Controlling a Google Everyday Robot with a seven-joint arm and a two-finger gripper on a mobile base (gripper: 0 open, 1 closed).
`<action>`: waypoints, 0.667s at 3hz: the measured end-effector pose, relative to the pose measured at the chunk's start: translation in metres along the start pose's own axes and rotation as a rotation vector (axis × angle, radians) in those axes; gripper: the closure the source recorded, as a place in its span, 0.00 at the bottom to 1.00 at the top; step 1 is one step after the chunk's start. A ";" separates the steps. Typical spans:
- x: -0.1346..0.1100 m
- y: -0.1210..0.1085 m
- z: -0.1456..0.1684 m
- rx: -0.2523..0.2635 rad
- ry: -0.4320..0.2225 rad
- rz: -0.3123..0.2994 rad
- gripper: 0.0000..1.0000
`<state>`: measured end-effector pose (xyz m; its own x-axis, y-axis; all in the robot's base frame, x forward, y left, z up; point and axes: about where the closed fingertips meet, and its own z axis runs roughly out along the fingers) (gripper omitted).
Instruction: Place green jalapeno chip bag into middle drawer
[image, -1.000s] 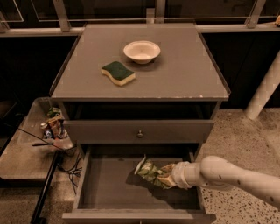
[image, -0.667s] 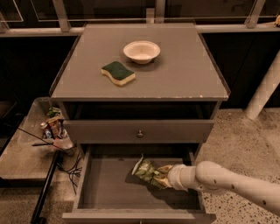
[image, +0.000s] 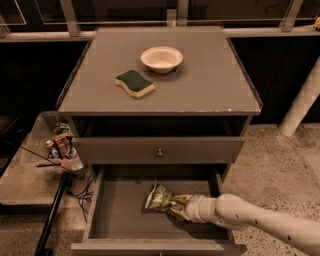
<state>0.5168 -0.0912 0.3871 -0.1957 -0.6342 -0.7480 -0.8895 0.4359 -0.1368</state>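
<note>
The green jalapeno chip bag (image: 159, 197) is small, crinkled and light green. It lies tilted low inside the open middle drawer (image: 120, 212), near the middle of its grey floor. My gripper (image: 177, 205) reaches in from the lower right on a white arm. It is shut on the bag's right end, and the bag hides most of the fingers. I cannot tell whether the bag touches the drawer floor.
On the cabinet top are a white bowl (image: 161, 58) and a green-and-yellow sponge (image: 134, 83). The shut upper drawer front (image: 159, 152) has a small knob. A low side table (image: 25, 180) with clutter (image: 62, 147) and cables stands at the left. A white pole (image: 300, 100) stands at the right.
My arm has moved left, further over the drawer floor, carrying the chip bag with it. Nothing else has moved.
</note>
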 end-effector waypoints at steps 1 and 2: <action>0.002 0.002 0.002 -0.003 -0.001 0.002 0.82; 0.001 0.002 0.002 -0.003 -0.001 0.002 0.57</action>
<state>0.5160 -0.0902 0.3844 -0.1970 -0.6324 -0.7491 -0.8903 0.4354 -0.1335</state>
